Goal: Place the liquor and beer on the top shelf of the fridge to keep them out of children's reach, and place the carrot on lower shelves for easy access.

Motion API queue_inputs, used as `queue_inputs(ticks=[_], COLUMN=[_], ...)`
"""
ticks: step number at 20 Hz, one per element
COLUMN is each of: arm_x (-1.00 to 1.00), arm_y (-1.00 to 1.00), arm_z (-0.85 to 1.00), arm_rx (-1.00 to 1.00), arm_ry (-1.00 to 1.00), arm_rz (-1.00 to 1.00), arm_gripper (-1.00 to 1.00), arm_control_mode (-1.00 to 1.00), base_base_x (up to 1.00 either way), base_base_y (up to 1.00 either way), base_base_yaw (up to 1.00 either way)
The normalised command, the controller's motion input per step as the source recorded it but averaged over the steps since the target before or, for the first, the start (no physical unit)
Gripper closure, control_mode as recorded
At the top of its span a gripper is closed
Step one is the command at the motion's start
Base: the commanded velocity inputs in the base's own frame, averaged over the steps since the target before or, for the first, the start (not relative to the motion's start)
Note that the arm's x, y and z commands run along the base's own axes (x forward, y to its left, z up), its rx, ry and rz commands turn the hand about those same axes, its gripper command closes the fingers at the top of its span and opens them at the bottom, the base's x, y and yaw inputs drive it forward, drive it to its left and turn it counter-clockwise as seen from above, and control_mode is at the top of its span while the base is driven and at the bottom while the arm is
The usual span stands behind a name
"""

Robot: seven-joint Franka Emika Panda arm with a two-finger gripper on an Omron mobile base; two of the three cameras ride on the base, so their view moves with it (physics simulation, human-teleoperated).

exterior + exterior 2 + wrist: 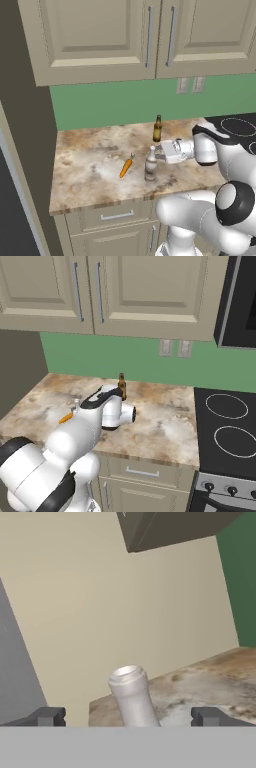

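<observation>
Liquor: one pale grey-white broad-bodied bottle [150, 167] stood upright on the marbled counter [90, 175].
Beer: one slim amber-brown bottle [157, 129] stood behind it.
Carrot: one thin orange carrot [126, 166] lay left.
End effector [128, 717]: jaws wide apart, just short of the liquor bottle.

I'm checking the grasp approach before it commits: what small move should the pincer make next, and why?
Probably move a little further forward and down to the liquor, still open. The pincer stands open with the pale bottle just ahead of its two fingertips, and in the left base view the hand sits right at the bottle on the counter.
</observation>
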Motion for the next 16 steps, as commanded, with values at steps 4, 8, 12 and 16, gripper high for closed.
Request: queue_inputs(ticks=[4,8,12,16], arm_x=[0.14,0.14,0.15,0.04], arm_y=[0.0,0.0,0.0,0.0], arm_z=[-0.19,-0.21,-0.18,-0.09], arm_rx=[0.0,0.0,0.0,0.0], arm_ry=[-0.04,-0.06,-0.06,-0.06], arm_rz=[0.0,0.0,0.0,0.0], arm_gripper=[-1.0,-1.0,-1.0,-1.0], arm_control_mode=[-1.0,-1.0,-1.0,-1.0], base_base_x=[0.0,0.0,0.0,0.0], base_base_y=[0.0,0.0,0.0,0.0], base_base_yaw=[0.0,0.0,0.0,0.0])
